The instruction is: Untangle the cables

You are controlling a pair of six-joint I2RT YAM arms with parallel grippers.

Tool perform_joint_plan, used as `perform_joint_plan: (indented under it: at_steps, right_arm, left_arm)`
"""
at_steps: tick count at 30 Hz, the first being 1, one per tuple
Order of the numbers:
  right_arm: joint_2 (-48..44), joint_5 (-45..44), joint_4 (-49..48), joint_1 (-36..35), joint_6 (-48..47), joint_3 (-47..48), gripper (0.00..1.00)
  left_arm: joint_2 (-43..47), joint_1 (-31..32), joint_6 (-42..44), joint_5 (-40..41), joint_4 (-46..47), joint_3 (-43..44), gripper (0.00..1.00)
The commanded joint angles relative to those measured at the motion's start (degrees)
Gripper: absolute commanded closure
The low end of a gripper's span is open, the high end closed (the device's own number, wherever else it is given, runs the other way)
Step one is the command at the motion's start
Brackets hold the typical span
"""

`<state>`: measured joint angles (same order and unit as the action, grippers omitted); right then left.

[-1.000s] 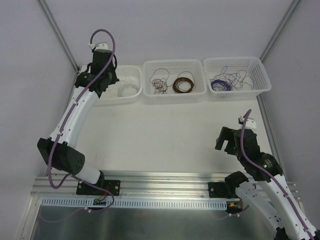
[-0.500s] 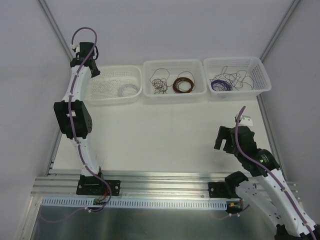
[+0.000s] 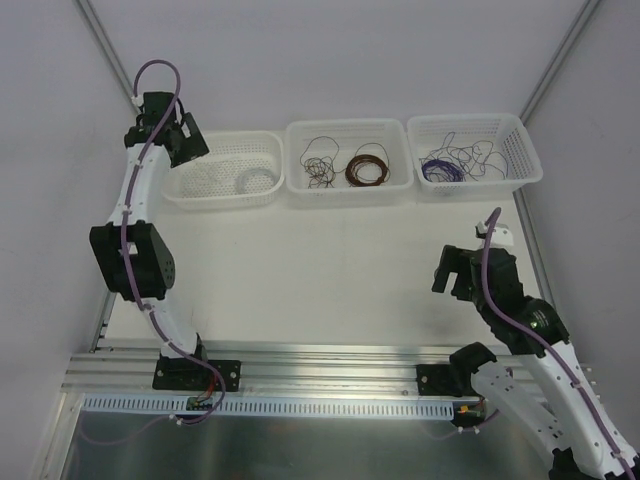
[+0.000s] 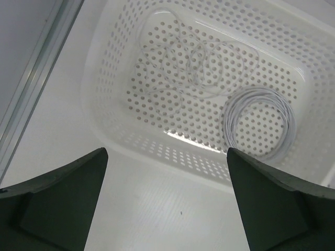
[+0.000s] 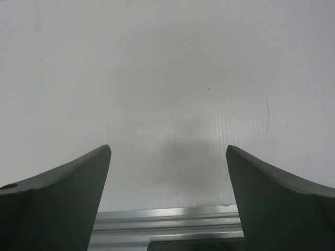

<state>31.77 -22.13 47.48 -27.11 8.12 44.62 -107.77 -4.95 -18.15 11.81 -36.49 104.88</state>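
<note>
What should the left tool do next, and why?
Probably ease forward and down toward the loose pale wire, keeping wide. The left tool hangs open by the near edge of the white basket, holding nothing. The wire's scribbly loops lie on the basket floor beyond it, beside a neat white coil, so it should aim clear of that coil.

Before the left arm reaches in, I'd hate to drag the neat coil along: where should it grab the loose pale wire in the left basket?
Probably an outer loop of the wire on the side away from the coil, pincer coming straight down: the wire lies flat on the floor, and the basket walls bar a sideways approach.
</note>
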Motion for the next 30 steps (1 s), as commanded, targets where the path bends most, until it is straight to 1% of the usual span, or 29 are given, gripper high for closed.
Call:
perform_joint_plan:
  at_steps: [1, 3, 4, 6, 7, 9, 10, 12, 15, 19, 21, 22, 23, 24, 26, 27, 29, 30]
  right_arm:
    - [-1.0, -2.6, 1.7, -0.2, -2.8, 5.0, 0.03]
    - [-1.0, -4.1, 3.7, -0.2, -4.0, 7.0, 0.03]
    - [-0.9, -5.0, 4.4, -0.2, -4.2, 9.1, 0.03]
    - [-1.3, -6.1, 6.6, -0.1, -5.2, 11.2, 0.03]
    - [-1.3, -6.7, 7.3, -0.2, -5.6, 13.7, 0.03]
    - [-1.4, -7.0, 9.8, -0.2, -6.2, 16.2, 0.03]
    - [-1.4, -7.1, 10.5, -0.1, -6.8, 17.3, 0.03]
    - [-1.4, -7.6, 12.8, -0.1, -7.2, 20.7, 0.03]
    - [-2.4, -8.7, 15.0, -0.1, -7.9, 24.0, 0.03]
    - [-5.2, -10.8, 15.9, -0.1, -10.0, 26.0, 0.03]
    - [-7.8, -11.7, 15.4, -0.2, -11.5, 26.3, 0.03]
    - [-8.8, -12.5, 15.0, -0.1, -11.9, 26.1, 0.03]
    - [-11.4, -12.8, 14.0, -0.2, -12.8, 25.9, 0.03]
    - [-12.6, -12.9, 13.3, -0.1, -13.4, 24.8, 0.03]
    - [-16.6, -12.9, 11.8, -0.1, -14.0, 23.6, 0.03]
    - [-18.0, -13.0, 11.4, -0.2, -14.4, 23.1, 0.03]
    - [-20.3, -13.6, 10.7, -0.1, -14.9, 21.2, 0.03]
    - [-22.5, -13.8, 10.6, -0.2, -15.3, 20.5, 0.03]
  left_arm:
    - [12.6, -0.1, 1.5, -5.6, -0.1, -4.9, 0.01]
    - [17.0, -0.3, 1.3, -8.1, 0.1, -9.2, 0.01]
    - [21.8, -0.3, 0.9, -10.3, 0.5, -10.8, 0.01]
    - [26.8, -0.4, 0.8, -13.1, 1.0, -14.8, 0.01]
    - [32.0, -0.3, 0.8, -15.0, 1.2, -16.1, 0.01]
    - [37.6, -0.1, 1.1, -15.9, 1.5, -19.8, 0.01]
    - [43.0, 0.0, 1.9, -15.9, 1.6, -20.9, 0.01]
    - [48.3, 1.3, 3.6, -15.8, 1.7, -23.0, 0.01]
    - [60.9, 2.6, 6.5, -15.7, 1.4, -25.9, 0.01]
    - [71.6, 2.6, 9.4, -14.8, -1.5, -29.1, 0.01]
    - [76.8, 2.8, 10.2, -13.6, -5.3, -30.2, 0.01]
    - [78.4, 3.0, 10.2, -10.4, -6.5, -30.7, 0.01]
    - [80.2, 3.4, 9.9, -9.0, -6.9, -32.9, 0.01]
    - [84.0, 4.2, 9.5, -7.9, -7.0, -34.5, 0.01]
    - [87.3, 4.8, 8.2, -5.0, -6.9, -38.8, 0.01]
    - [90.1, 7.2, 8.1, -4.3, -7.0, -40.2, 0.01]
    - [92.7, 9.0, 8.0, -2.5, -7.0, -43.2, 0.01]
    - [95.6, 9.6, 7.7, -2.1, -7.0, -44.1, 0.01]
